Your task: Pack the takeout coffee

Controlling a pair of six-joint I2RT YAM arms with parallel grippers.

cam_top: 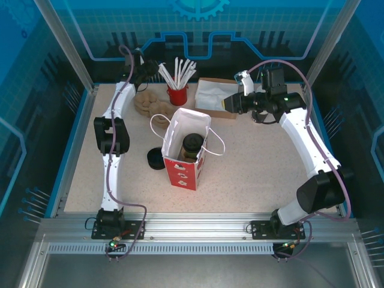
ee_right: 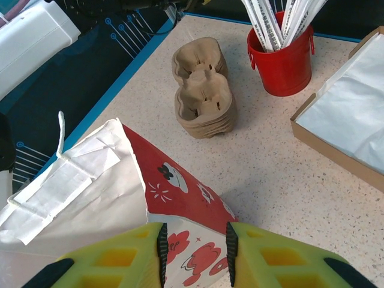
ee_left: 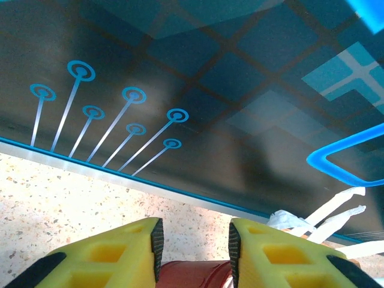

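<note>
Top external view: the takeout coffee (cam_top: 192, 144) stands in the paper bag (cam_top: 183, 171). The left jaws and right jaws hang part-open, empty. A clumsy brush could topple the bag.

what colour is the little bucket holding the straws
The bucket is red, clearest in the right wrist view.

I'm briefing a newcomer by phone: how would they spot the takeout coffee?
Find the red-and-white paper bag standing open mid-table. The takeout coffee stands inside it, a dark cup with a round black lid. The loose black lids lie outside, left of the bag.
</note>
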